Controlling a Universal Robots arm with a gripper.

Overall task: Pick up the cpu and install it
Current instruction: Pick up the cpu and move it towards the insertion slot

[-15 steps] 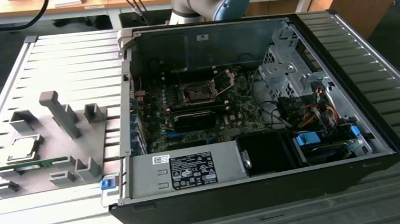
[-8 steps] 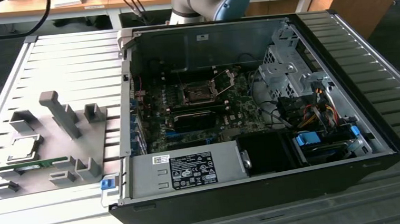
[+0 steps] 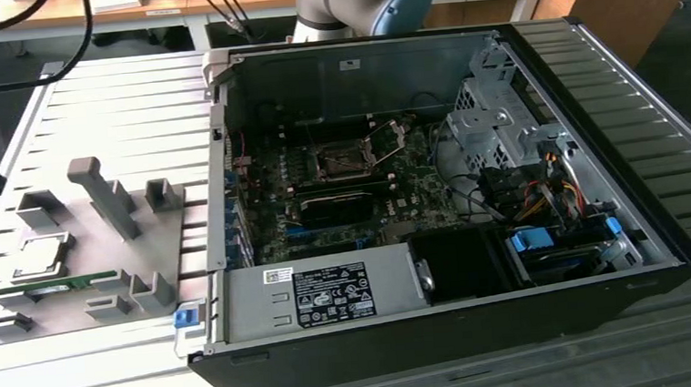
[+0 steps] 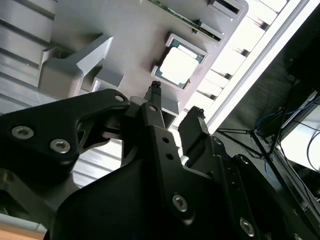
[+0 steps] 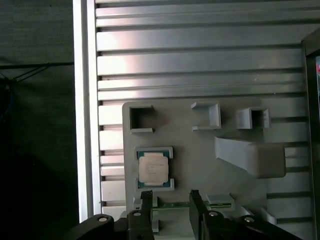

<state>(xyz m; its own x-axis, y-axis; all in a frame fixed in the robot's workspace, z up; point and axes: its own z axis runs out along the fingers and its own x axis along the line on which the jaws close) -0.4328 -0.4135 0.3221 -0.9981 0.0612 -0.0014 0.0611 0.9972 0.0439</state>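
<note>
The cpu point(image 5: 154, 169) is a small square chip with a shiny silver top, lying flat in its grey holder on the fixture plate point(image 5: 200, 160). The exterior view has the cpu point(image 3: 41, 257) at its left, beside the open computer case point(image 3: 453, 332). My gripper point(image 5: 171, 198) hangs above the plate, open, with nothing between its black fingers point(image 5: 146, 199). The chip sits just beyond the fingertips, apart from them. In the second wrist view the gripper point(image 4: 176, 102) stands open a little short of the cpu point(image 4: 179, 66). The empty socket point(image 3: 346, 161) on the motherboard has its latch frame raised.
A long green memory stick point(image 3: 54, 287) lies on the plate near the cpu. Grey fixture blocks, one a tall post point(image 3: 105, 197), stand around it. The power supply point(image 3: 323, 297) fills the case's near corner. The ribbed aluminium table point(image 5: 200, 60) ends close by at an edge point(image 5: 86, 100).
</note>
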